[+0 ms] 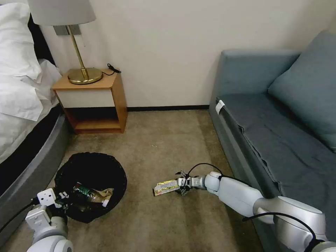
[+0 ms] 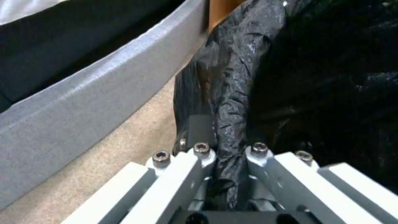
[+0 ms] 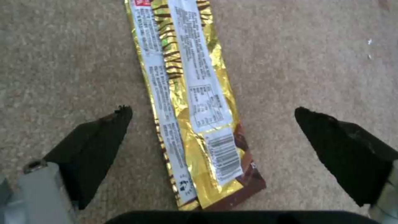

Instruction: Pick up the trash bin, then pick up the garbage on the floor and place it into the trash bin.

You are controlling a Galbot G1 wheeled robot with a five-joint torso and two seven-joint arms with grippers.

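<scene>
Between the spread black fingers (image 3: pixel 99 146) of the right gripper (image 1: pixel 182 182) one gold snack wrapper (image 3: pixel 195 102) lies flat on the carpet (image 3: pixel 323 62), untouched by either tip. Clamped on the black liner (image 2: pixel 228 102), the left gripper (image 2: pixel 227 183) grasps the one trash bin (image 1: pixel 105 168); inside it, the head view shows a green-labelled bottle (image 1: pixel 84 193) and brown paper (image 1: pixel 105 196).
</scene>
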